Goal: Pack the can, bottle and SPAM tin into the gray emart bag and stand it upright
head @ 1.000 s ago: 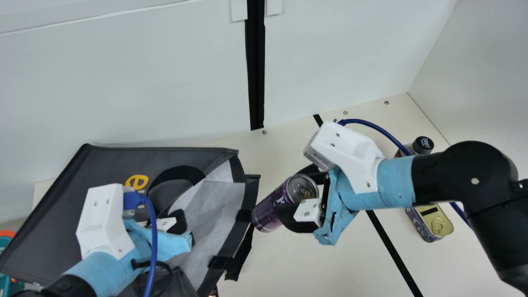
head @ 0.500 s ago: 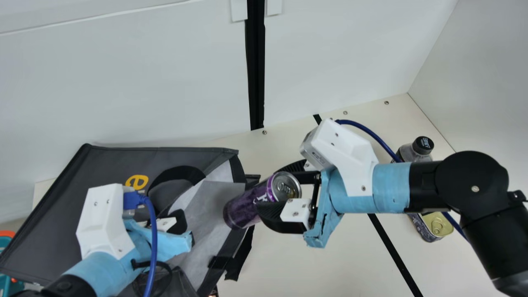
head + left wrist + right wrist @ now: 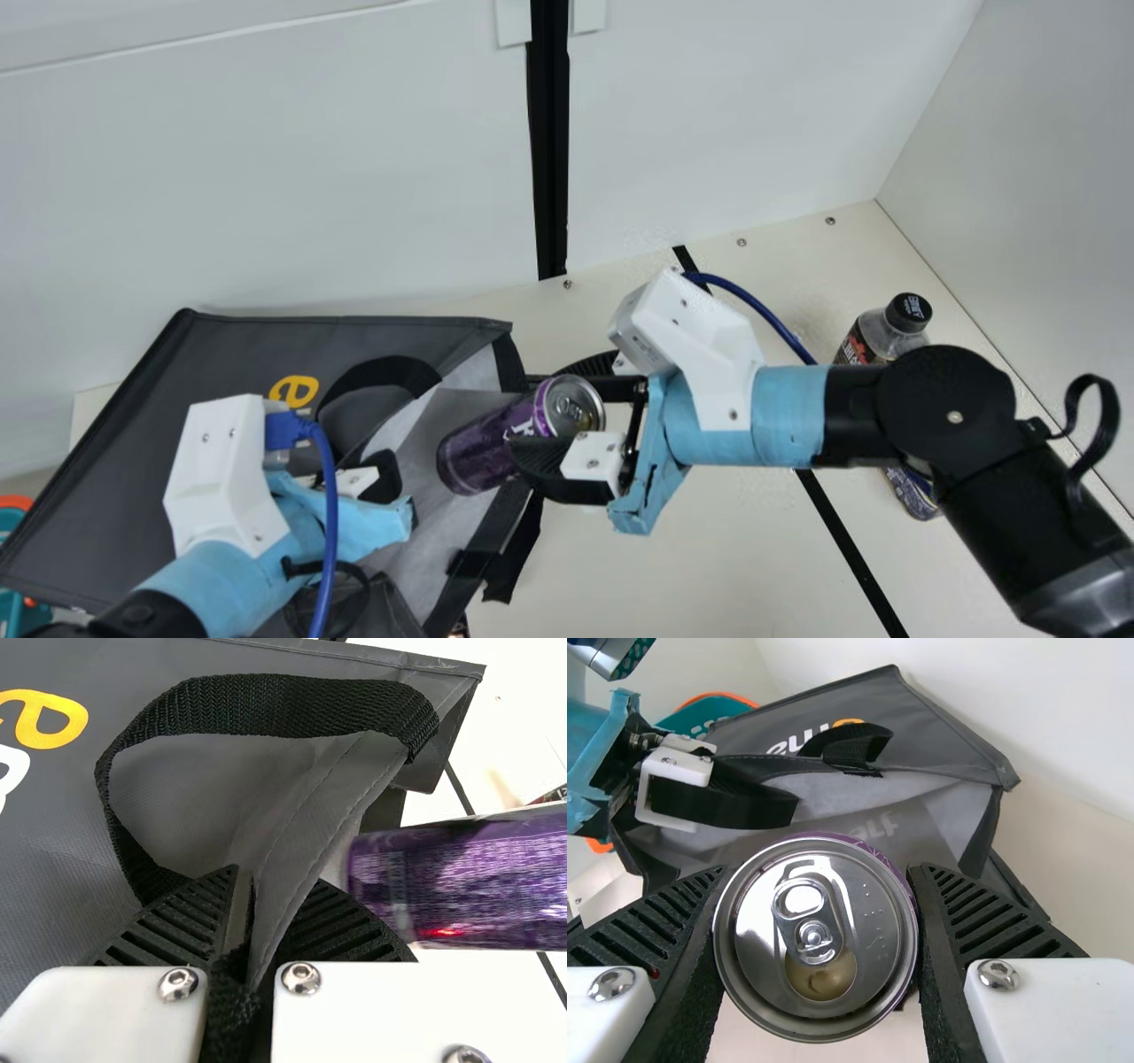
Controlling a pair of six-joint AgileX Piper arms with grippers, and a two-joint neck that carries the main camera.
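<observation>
Main view: gray emart bag lying on its side on the table, mouth turned toward the right arm, pale lining exposed. Left gripper at the near part of the mouth, its grip partly hidden by the arm. Right gripper has the purple can clasped between two ribbed fingers. Can tilted, lid end toward the right arm, base end over the lining as seen from here; cannot tell whether it is past the rim. Bottle upright near the side wall, partly behind the right arm. SPAM tin on the table, mostly covered by the same arm. Orange-rimmed teal basket at the left edge.

Left wrist view: left gripper closed on the bag, gray fabric edge and black webbing pinched between its fingers. Handle loop arches above the panel. Can beside the fingers, blurred, a red glint on its side.

Right wrist view: right gripper parted only by the can's width, a finger against each side, lid and pull tab facing the camera. Bag's open mouth beyond; left gripper by its rim.
</observation>
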